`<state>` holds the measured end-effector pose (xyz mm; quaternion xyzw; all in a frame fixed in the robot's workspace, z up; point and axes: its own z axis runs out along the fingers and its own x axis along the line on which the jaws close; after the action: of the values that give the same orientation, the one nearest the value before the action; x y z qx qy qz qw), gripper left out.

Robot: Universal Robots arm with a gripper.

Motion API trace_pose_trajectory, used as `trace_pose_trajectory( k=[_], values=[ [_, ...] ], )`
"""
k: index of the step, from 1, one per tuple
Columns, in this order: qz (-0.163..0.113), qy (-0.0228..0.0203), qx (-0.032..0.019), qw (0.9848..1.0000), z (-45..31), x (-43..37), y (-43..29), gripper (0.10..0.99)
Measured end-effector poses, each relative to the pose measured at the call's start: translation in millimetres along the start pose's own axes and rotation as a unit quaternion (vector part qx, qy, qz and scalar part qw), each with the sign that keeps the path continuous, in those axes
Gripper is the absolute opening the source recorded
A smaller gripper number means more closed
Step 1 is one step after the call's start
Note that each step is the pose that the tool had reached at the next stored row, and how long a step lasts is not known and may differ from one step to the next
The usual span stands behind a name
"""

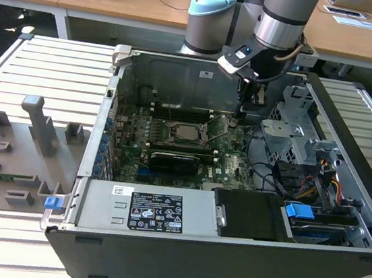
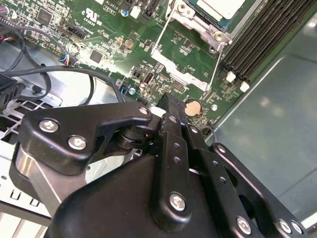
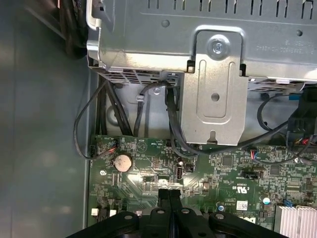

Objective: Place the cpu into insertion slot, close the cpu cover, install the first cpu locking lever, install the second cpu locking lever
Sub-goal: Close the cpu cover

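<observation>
The cpu [image 1: 188, 132] lies silver face up in the insertion slot [image 1: 173, 135] near the middle of the green board; one corner of the chip [image 2: 223, 7] is seen in the second wrist view. The cpu cover [image 2: 194, 18] stands open as a silver frame beside the chip. The cover's two thin sides stick out from the socket towards my gripper. My gripper [image 1: 248, 110] hangs over the board to the exterior view's right of the socket, beside a coin battery [image 3: 122, 161]. The fingertips [image 2: 171, 105] [image 3: 169, 194] are pressed together with nothing between them.
The open computer case [image 1: 104, 142] has a power supply [image 1: 157, 210] at the front and a metal drive cage [image 1: 295, 135] with cables at the exterior view's right. Black memory slots [image 2: 262, 34] run beside the socket. A grey fixture plate [image 1: 21, 153] lies outside the case.
</observation>
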<state>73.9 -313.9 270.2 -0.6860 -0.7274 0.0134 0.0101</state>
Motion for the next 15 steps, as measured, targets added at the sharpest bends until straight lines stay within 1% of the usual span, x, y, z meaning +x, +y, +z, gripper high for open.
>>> trace_pose_trajectory(
  k=[4,7,10,13,15],
  values=[
    [0.0,0.0,0.0,1.0,6.6,0.0,0.5,0.106],
    [0.0,0.0,0.0,1.0,14.7,0.0,0.8,0.106],
    [0.0,0.0007,0.0,1.0,20.1,0.1,0.9,0.106],
    [0.0,0.0023,-0.0001,1.0,22.5,0.3,-1.8,0.106],
    [0.0,0.0041,-0.0002,1.0,23.7,0.5,-6.2,0.106]
  ],
)
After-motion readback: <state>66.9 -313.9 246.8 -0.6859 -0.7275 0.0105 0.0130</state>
